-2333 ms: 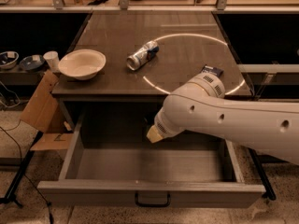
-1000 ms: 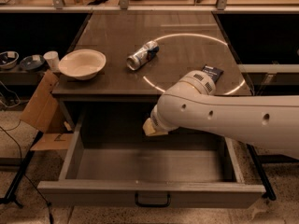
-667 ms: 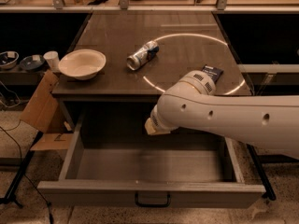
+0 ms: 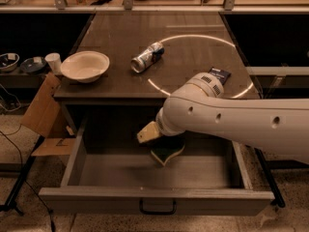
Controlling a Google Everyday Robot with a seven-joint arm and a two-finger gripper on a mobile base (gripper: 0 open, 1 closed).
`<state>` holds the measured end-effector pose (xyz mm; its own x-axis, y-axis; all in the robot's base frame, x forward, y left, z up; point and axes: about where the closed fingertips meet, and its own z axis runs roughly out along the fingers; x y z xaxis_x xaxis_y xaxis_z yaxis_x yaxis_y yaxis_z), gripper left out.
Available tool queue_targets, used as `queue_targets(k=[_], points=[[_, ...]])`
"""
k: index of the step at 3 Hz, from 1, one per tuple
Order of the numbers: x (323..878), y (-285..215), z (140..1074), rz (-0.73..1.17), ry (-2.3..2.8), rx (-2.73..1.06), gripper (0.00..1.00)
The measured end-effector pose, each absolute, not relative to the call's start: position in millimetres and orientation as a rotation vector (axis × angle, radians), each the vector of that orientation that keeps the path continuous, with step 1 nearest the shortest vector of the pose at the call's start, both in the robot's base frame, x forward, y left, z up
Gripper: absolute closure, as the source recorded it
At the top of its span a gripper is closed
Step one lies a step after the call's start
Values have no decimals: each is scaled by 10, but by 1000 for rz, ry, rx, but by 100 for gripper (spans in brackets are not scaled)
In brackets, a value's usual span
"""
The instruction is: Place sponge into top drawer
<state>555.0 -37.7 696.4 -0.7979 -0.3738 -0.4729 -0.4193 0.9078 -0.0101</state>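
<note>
The top drawer (image 4: 116, 175) is pulled wide open under the table, with its dark bail handle (image 4: 158, 209) at the front centre. My white arm reaches in from the right over the drawer. The gripper (image 4: 149, 132) is mostly hidden behind the wrist; only a cream tip shows above the drawer's middle. The sponge (image 4: 167, 152), yellow with a dark green top, shows tilted just below the wrist, inside the drawer's outline. I cannot tell if it is held or free.
On the table stand a white bowl (image 4: 85, 65) at the left, a can (image 4: 147, 57) lying on its side mid-table, and a flat dark blue packet (image 4: 220, 74) by my arm. A cardboard box (image 4: 42, 110) leans at the table's left side.
The sponge now shows below the wrist; it was hidden before. The arm has shifted slightly left and up over the drawer.
</note>
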Motion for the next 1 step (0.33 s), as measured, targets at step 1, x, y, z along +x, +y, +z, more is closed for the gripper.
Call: queue_targets(k=[1], points=[[5550,-377,6964,130,2593,-573,0]])
